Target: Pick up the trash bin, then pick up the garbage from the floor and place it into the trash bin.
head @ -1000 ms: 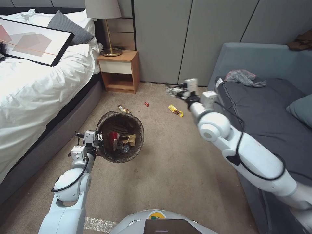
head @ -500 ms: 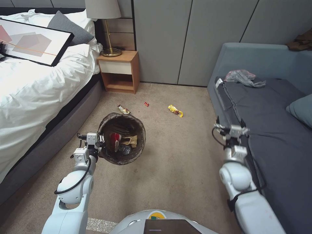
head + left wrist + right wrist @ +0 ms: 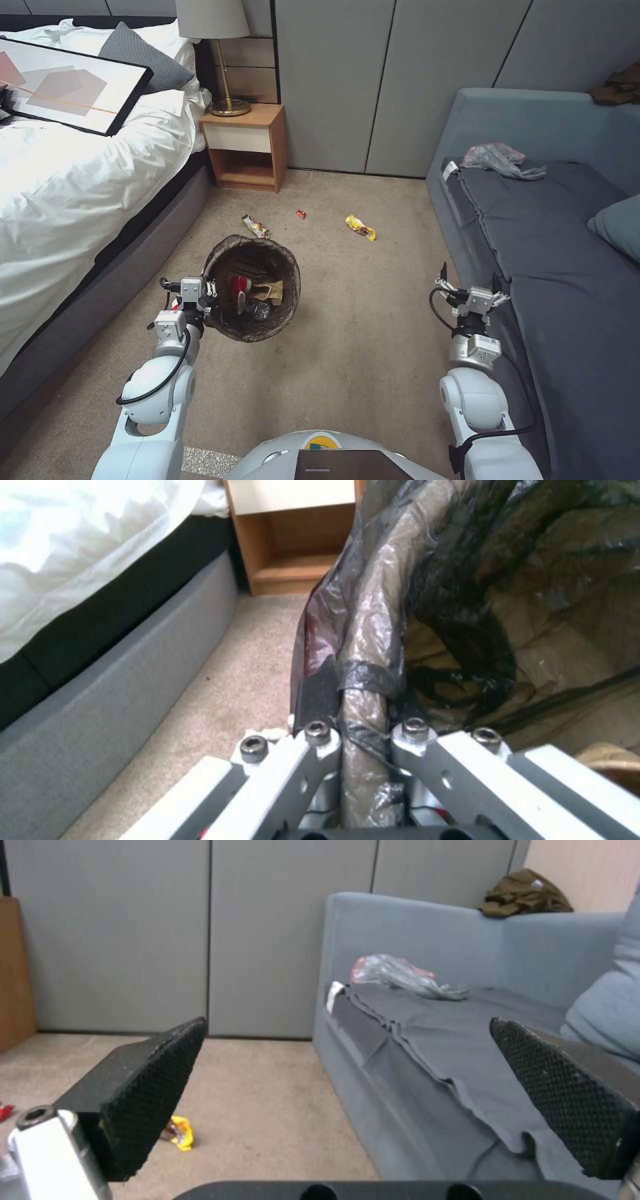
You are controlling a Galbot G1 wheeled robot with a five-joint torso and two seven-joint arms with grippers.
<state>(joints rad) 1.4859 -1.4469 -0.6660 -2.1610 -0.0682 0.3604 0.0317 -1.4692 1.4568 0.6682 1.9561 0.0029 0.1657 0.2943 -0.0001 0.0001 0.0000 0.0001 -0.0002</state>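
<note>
The trash bin, round and lined with a dark brown bag, hangs just above the carpet in front of me. My left gripper is shut on its near-left rim; in the left wrist view the bag-covered rim sits pinched in the left gripper. Inside the bin lie a red-and-white packet, a brown paper bag and a clear bottle. Garbage on the floor beyond: a shiny wrapper, a small red piece, a yellow wrapper. My right gripper stands open and empty beside the sofa's front edge.
A bed with a framed picture runs along the left. The wooden nightstand with a lamp stands at the back. A grey sofa on the right carries a grey plastic bag. Open carpet lies between.
My right arm has pulled back from far out near the back wall to close beside the sofa's front edge. The bin in my left gripper has shifted slightly nearer and right.
</note>
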